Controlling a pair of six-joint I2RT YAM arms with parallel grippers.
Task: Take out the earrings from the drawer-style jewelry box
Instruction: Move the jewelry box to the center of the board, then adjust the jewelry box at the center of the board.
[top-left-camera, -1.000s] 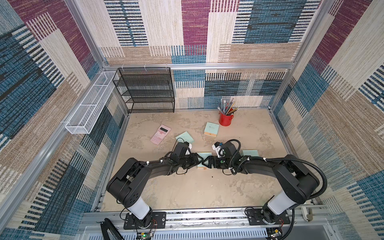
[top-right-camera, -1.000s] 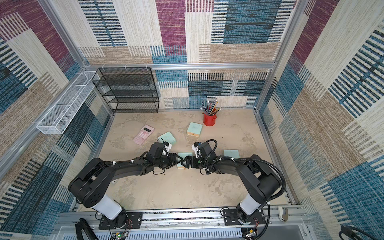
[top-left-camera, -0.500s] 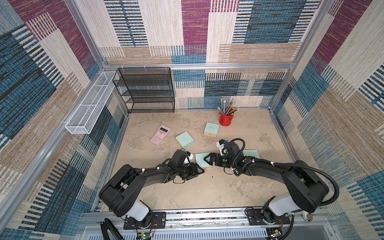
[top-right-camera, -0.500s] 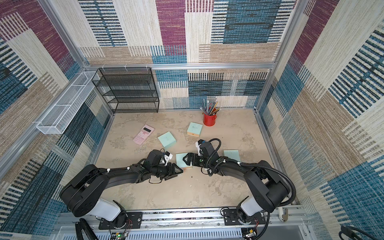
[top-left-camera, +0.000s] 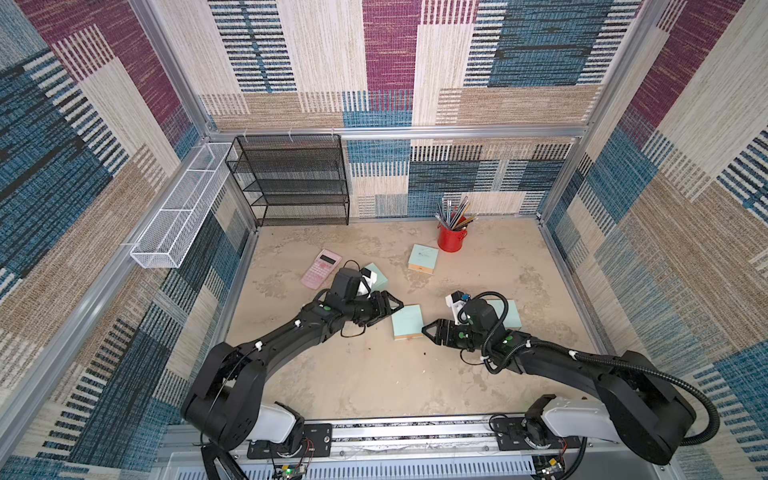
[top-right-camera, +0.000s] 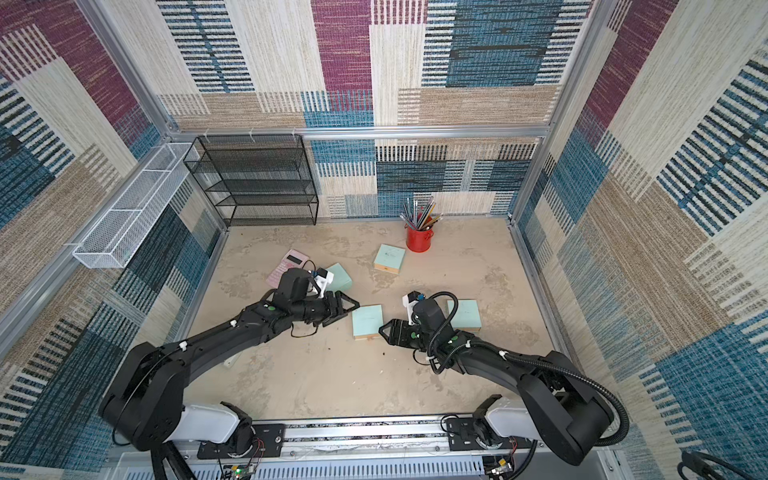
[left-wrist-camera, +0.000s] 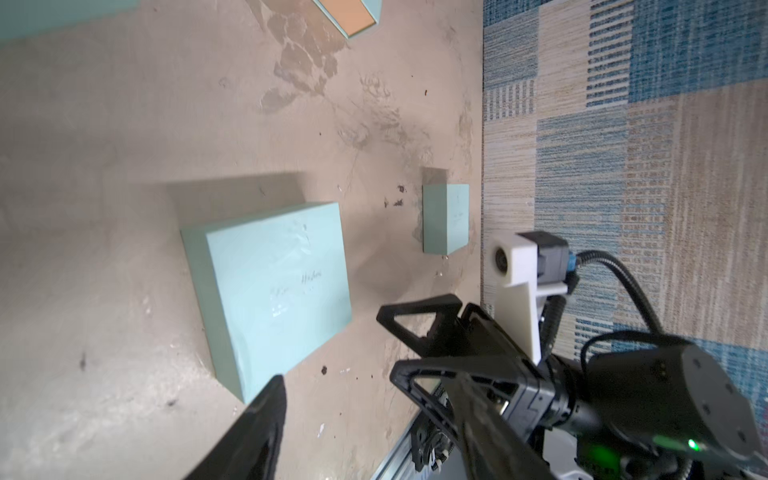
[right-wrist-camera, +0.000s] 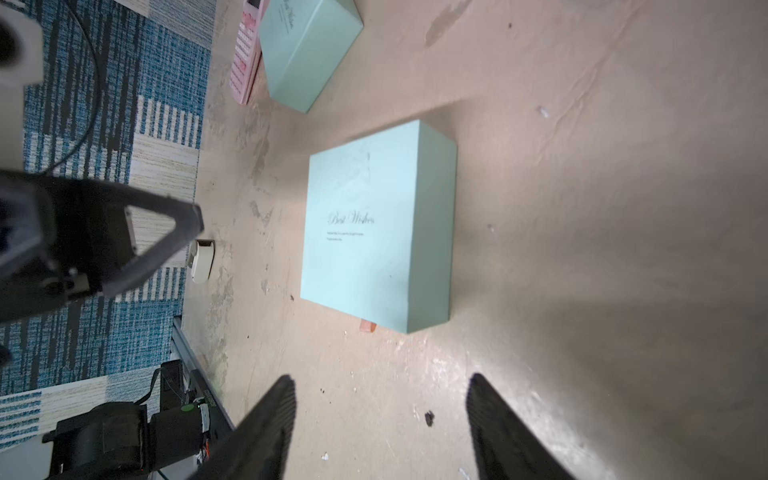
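Spread and empty, my right tool (right-wrist-camera: 380, 376) faces the pull tab (right-wrist-camera: 368, 325) on the near edge of the jewelry box (right-wrist-camera: 374, 224), closer than my left tool (top-left-camera: 391, 311), also spread, at the far corner

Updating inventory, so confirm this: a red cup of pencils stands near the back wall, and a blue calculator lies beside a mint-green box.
Wrong colour: the calculator is pink, as both top views show. The rest holds.
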